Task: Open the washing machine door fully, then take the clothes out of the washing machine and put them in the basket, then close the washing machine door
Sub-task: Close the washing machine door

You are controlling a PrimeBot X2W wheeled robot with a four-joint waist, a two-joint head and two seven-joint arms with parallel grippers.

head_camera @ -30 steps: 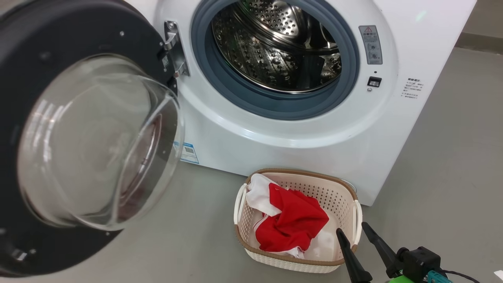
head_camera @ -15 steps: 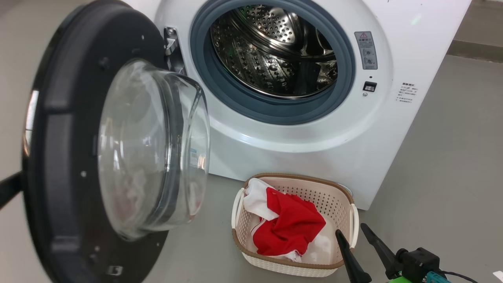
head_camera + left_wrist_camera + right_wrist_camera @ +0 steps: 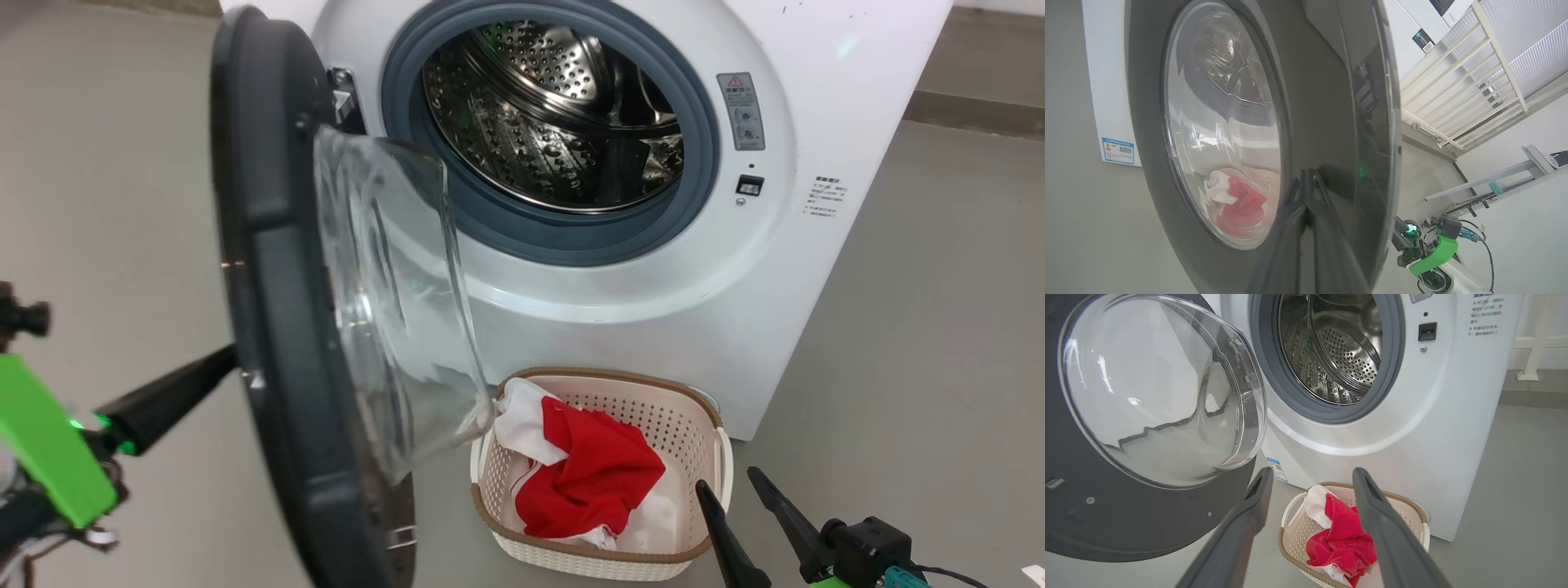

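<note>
The washing machine (image 3: pixel 653 327) stands with its steel drum (image 3: pixel 555 106) bare. Its door (image 3: pixel 277 343) hangs about half open, edge-on to me, the glass bowl (image 3: pixel 392 310) facing the machine. My left gripper (image 3: pixel 227 359) is shut, and its tips press on the door's glossy outer face (image 3: pixel 1331 102). The clothes, a red garment (image 3: pixel 588 482) and a white one (image 3: pixel 522 420), lie in the basket (image 3: pixel 608 376) on the floor in front of the machine. My right gripper (image 3: pixel 727 479) is open, holds nothing and hovers just right of the basket; its wrist view looks over the basket (image 3: pixel 1286 543).
Grey floor surrounds the machine. The open door reaches out over the floor, its glass close above the basket's left end. A white railing (image 3: pixel 1474 73) and a pale frame (image 3: pixel 1502 171) stand beyond the door. A baseboard (image 3: pixel 971 110) runs along the wall behind the machine's right side.
The door has swung from wide open toward the machine and now stands edge-on. My left gripper has come into view behind it. The head camera has shifted a little. The right gripper stays put.
</note>
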